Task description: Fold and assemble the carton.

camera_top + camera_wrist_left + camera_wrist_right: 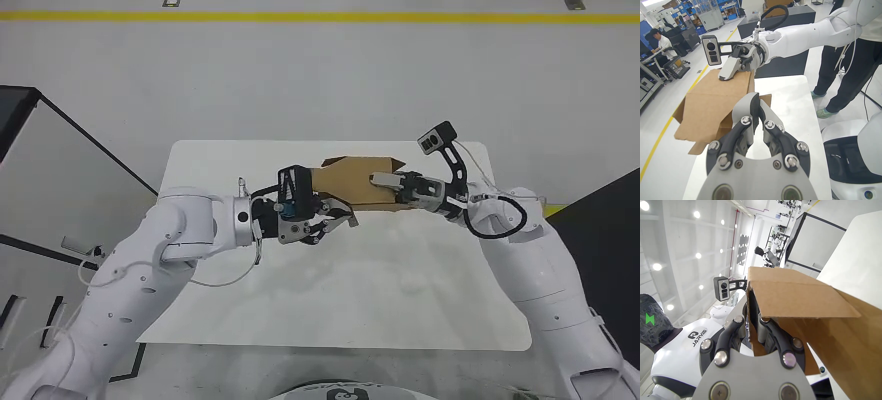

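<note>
A brown carton [350,178] is held up above the far middle of the white table [400,290], partly unfolded, with loose flaps hanging at its ends. My right gripper [380,181] is shut on the carton's wall at one end; in the right wrist view the cardboard edge [751,336] runs between its fingers [762,328]. The left wrist view has that gripper [725,78] pinching the top panel of the carton [715,89]. My left gripper [756,98] is shut just in front of the carton's near side, by a lower flap [765,98], with nothing seen between its pads.
A black-framed panel [40,130] stands off the table's left side and a dark surface [610,230] off its right. A dark cabinet [776,19] stands beyond the table's end. The table's near half [350,310] is bare.
</note>
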`<state>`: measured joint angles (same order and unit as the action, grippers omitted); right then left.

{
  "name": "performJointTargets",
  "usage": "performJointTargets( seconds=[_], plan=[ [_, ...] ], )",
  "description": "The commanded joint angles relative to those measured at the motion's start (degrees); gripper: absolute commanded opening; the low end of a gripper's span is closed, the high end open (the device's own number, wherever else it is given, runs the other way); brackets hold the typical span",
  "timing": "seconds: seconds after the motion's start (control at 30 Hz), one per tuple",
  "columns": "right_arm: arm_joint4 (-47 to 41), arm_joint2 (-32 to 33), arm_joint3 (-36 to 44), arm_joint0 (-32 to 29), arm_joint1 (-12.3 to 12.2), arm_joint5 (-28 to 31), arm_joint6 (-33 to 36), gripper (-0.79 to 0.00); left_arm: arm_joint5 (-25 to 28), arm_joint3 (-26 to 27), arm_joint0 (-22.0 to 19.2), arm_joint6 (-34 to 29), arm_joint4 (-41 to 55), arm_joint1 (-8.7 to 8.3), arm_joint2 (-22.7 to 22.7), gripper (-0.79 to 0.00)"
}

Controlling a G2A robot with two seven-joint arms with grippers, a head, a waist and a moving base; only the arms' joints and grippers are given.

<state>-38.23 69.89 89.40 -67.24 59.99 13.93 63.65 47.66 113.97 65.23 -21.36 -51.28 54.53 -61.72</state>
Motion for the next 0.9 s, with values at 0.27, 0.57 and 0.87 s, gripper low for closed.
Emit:
performJointTargets(
  seconds=[0.27,0.57,0.87],
  plan=[
    [-1.60,1.25,-1.38,0.35,0.06,0.64,0.86,-0.785,-0.29,-0.19,0.73,0.40,-0.94,-0.19,-1.58,-0.785],
    [-4.76,2.16,-1.68,-0.16,-0.02,1.56,6.88,-0.785,-0.59,-0.20,2.73,1.29,-0.92,-0.71,-5.07,-0.785],
    [-2.84,1.53,-0.76,-0.21,-0.13,1.26,10.88,-0.785,-0.76,0.87,4.34,1.64,-1.22,-1.08,-7.48,-0.785]
  ],
)
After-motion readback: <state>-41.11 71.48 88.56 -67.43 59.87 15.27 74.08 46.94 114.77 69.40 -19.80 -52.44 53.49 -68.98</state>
